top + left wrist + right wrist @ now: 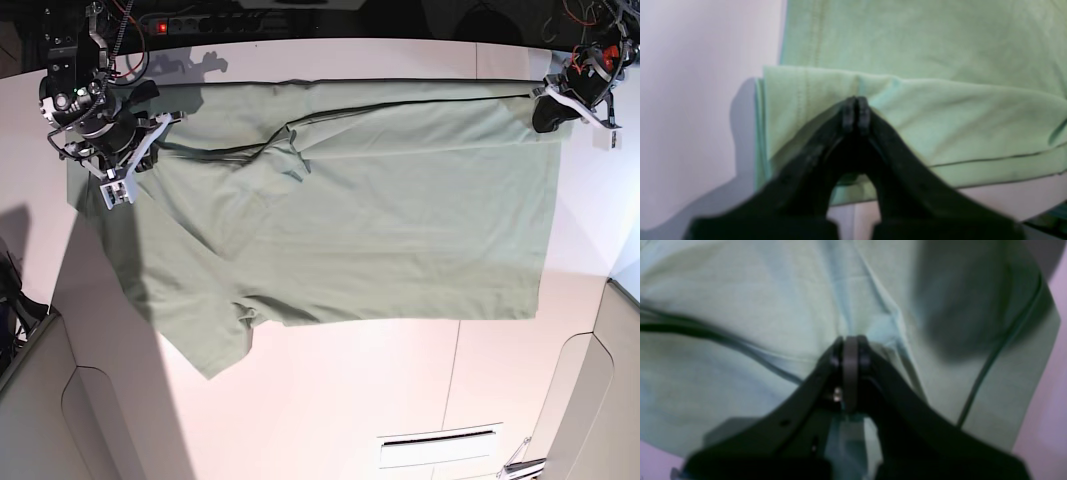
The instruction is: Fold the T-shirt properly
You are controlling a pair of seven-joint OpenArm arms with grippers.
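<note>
T-shirt (380, 220) looks soft and light to me, with left gripper (856, 111) and right gripper (850, 353) each clamped on its far edge, where I judge the hold best.

A: T-shirt (400, 200) – pale sage green, plain, no print; hem stitching same green
B: Table (330, 400) – white, faint pink-lilac cast in wrist views
A: Left gripper (856, 111), right gripper (850, 353) – both black
B: Power strip (215, 22) dark, red light
</note>
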